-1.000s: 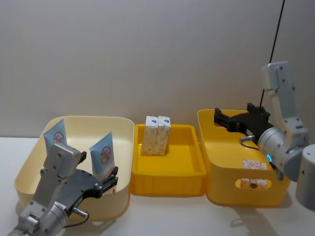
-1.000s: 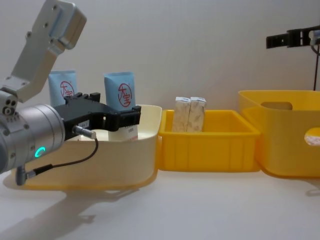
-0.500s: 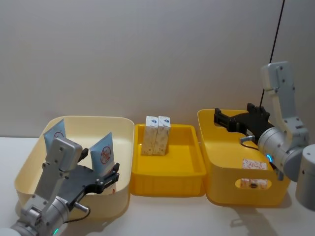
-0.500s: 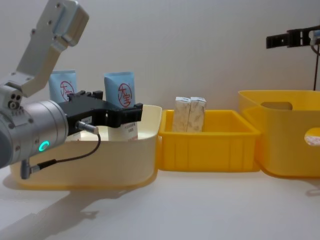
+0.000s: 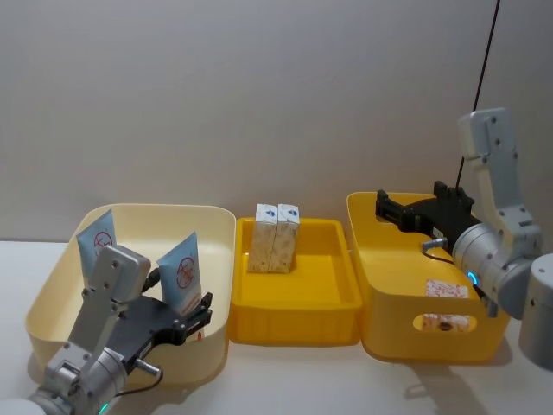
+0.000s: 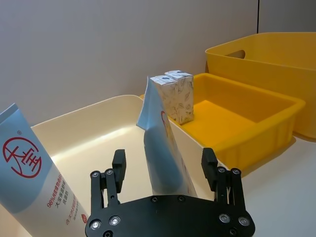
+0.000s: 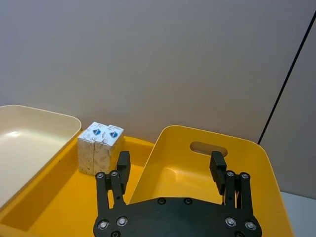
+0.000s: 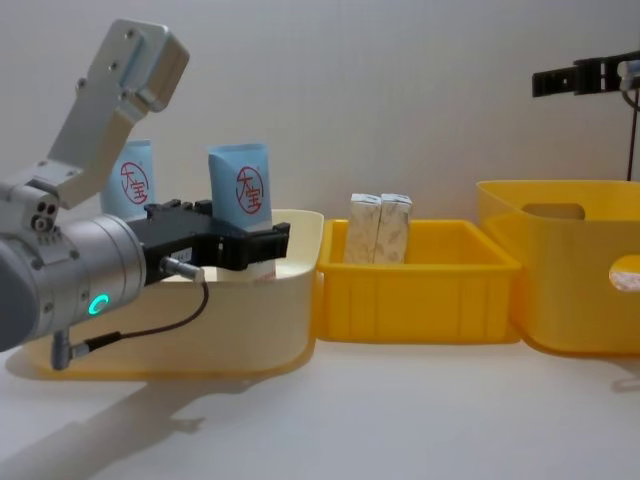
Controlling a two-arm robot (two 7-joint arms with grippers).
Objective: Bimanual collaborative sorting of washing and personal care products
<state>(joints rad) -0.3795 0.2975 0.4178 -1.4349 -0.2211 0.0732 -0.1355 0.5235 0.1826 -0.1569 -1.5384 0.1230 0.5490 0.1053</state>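
Two light-blue tubes (image 5: 97, 246) standing in smooth cream bin (image 5: 47, 298), long axes near upright, flat wide ends up, white bases down, both leaning. Two speckled boxy cartons (image 5: 275, 238) upright, touching side by side, in glossy yellow tray (image 5: 294, 298). Left gripper (image 5: 204, 313) at nearer tube (image 5: 181, 275), jaws spread wide, gripping nothing; wrist view framing that tube edge-on between fingers (image 6: 118, 163). Right gripper (image 5: 384, 210) over yellow bin (image 5: 389, 303), jaws apart, empty; chest view putting it well above rim.
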